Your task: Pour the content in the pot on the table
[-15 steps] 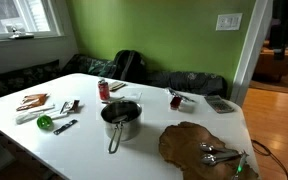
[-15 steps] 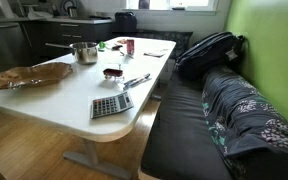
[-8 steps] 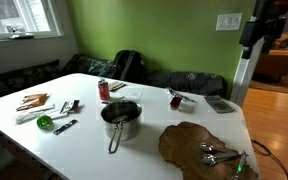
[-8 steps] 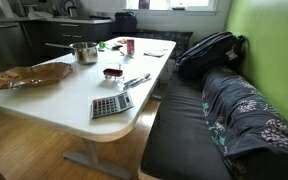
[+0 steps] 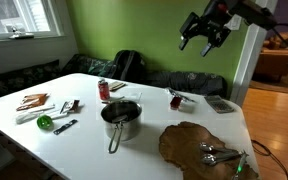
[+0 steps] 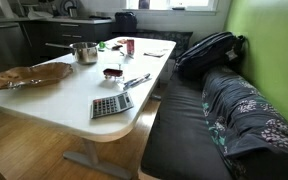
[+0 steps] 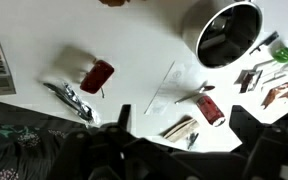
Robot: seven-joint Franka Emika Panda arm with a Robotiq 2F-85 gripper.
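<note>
Pot (image 5: 122, 118): round, shiny steel saucepan with a long straight handle, upright, well below your jaws and far from them.
Content: you cannot make it out; the pot's hollow looks dark in the wrist view.
Gripper (image 5: 202, 42): black, jaws spread, high in the air.
Table (image 5: 44, 140): smooth white top below the jaws, bearing the pot.
Wooden slab (image 5: 199, 145): brown, irregular, beside the pot.

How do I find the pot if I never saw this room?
Look at the big white table. Near its middle, beside the brown wooden slab, stands the pot. It is shiny metal with one long straight handle, unlike the small red can nearby.
</note>
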